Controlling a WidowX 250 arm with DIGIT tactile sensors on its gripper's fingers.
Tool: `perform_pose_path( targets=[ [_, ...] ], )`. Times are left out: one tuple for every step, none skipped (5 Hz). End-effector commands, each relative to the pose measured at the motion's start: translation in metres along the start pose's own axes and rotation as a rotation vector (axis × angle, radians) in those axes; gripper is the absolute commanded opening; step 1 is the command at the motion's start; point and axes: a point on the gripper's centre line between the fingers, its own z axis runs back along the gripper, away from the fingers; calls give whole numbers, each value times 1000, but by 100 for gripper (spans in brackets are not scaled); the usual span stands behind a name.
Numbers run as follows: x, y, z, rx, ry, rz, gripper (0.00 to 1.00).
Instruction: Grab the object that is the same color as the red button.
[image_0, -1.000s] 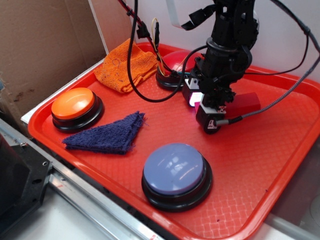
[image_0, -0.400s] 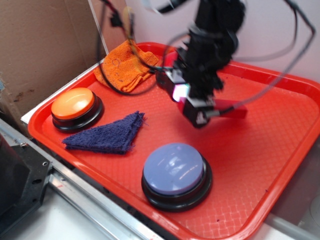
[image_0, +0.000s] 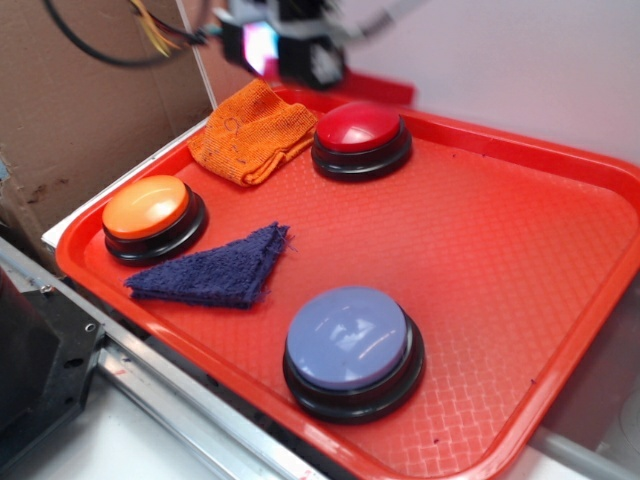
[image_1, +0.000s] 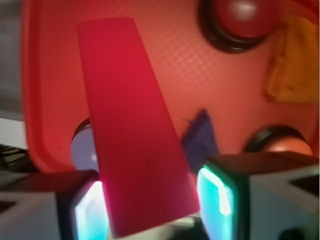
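My gripper (image_0: 285, 48) is high above the tray's back left edge, blurred by motion. It is shut on the long flat red block (image_0: 385, 89), which sticks out to the right of it, clear of the tray. In the wrist view the red block (image_1: 132, 125) stands between my glowing pads (image_1: 218, 197) and reaches far past the gripper (image_1: 150, 212). The red button (image_0: 360, 128), a dark-red dome on a black base, sits at the tray's back and is fully visible. It also shows in the wrist view (image_1: 245, 11) at the top.
The red textured tray (image_0: 500, 230) also holds an orange button (image_0: 147, 207) at the left, a lavender-blue button (image_0: 348, 338) at the front, a dark blue cloth (image_0: 215, 270) and an orange cloth (image_0: 250, 130). Cardboard stands at the left, a white wall behind.
My gripper has lifted off the tray and swung up and to the back left, carrying the red block with it. The red button is uncovered.
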Motion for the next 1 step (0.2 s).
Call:
perform_pose_path(
  targets=[
    [-52, 4, 102, 92, -53, 229, 0]
  ],
)
